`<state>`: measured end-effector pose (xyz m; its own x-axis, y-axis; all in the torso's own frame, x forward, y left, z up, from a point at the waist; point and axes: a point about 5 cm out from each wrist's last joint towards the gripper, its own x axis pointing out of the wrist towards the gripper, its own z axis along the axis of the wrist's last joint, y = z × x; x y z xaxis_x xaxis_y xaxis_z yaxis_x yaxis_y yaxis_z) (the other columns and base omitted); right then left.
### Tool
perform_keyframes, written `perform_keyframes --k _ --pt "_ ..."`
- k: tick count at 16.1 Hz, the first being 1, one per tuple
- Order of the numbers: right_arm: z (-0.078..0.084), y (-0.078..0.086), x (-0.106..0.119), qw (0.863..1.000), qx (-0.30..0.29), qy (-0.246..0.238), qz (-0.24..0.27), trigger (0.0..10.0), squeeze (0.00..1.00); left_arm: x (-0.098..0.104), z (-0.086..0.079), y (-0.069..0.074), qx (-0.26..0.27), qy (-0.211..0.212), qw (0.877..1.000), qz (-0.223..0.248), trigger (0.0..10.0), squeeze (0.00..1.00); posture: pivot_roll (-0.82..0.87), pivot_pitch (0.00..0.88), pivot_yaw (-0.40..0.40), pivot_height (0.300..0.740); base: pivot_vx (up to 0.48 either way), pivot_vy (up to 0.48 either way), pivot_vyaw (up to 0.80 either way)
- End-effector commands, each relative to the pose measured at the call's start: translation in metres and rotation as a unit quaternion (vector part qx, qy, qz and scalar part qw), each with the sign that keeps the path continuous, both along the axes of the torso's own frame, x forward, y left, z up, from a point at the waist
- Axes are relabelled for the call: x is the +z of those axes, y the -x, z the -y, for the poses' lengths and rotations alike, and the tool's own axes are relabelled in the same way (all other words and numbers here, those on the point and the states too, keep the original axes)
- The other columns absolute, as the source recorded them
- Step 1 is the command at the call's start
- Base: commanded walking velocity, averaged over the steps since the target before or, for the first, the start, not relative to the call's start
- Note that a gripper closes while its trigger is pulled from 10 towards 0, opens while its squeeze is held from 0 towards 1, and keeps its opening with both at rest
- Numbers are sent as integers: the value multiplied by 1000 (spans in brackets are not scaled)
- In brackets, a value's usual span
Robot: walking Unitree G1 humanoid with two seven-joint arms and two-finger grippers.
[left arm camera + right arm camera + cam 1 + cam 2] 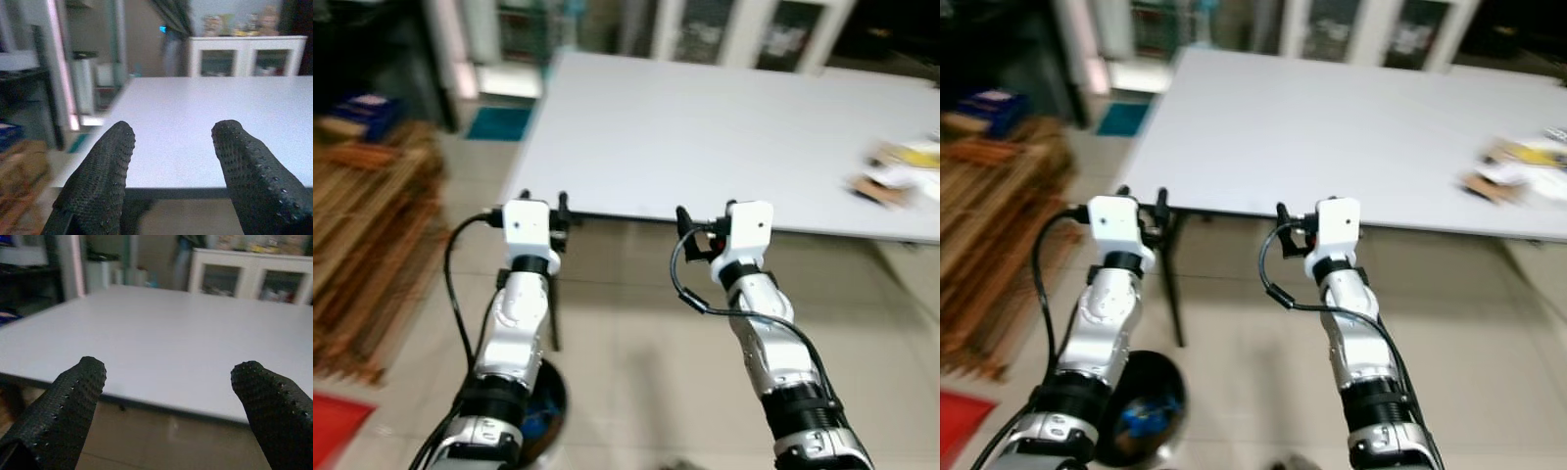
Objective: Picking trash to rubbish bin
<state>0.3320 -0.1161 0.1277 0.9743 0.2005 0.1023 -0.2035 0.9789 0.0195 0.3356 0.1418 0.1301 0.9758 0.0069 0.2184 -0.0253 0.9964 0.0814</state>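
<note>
Blurred trash (pixel 899 172), yellow, white and brown pieces, lies on the right end of a large white table (pixel 705 127). A dark round rubbish bin (pixel 1143 409) with blue stuff inside stands on the floor under my left arm. Both arms are raised just short of the table's near edge. My left gripper (pixel 543 204) is open with nothing between its fingers (pixel 100 176). My right gripper (pixel 707 215) is open too, its pads (pixel 73 396) wide apart and facing the bare tabletop. The trash lies well to the right of both grippers.
Wooden slats (pixel 372 245) are stacked on the floor at the left, with a red mat (pixel 333 426) in front of them. A black table leg (pixel 1170 284) stands by the left arm. White glass-door cabinets (pixel 244 56) line the far wall. The floor is tiled.
</note>
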Motion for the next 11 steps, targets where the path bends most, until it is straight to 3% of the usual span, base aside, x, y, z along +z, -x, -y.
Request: perform_keyframes --k 1,9,11 --pt "10 0 -2 1000 -15 -3 -6 10000 0 2 9 0 -10 5 1000 4 10000 0 -22 42 -52 740 0 0 -800" --pt "9 0 -5 1000 -11 -2 -13 10000 0 2 8 -1 -6 7 1000 1 10000 0 -20 45 -55 740 0 0 -800" --pt "7 1 -6 1000 -5 7 -13 10000 0 2 7 -1 -4 9 1000 -2 10000 0 -19 45 -55 740 0 0 0"
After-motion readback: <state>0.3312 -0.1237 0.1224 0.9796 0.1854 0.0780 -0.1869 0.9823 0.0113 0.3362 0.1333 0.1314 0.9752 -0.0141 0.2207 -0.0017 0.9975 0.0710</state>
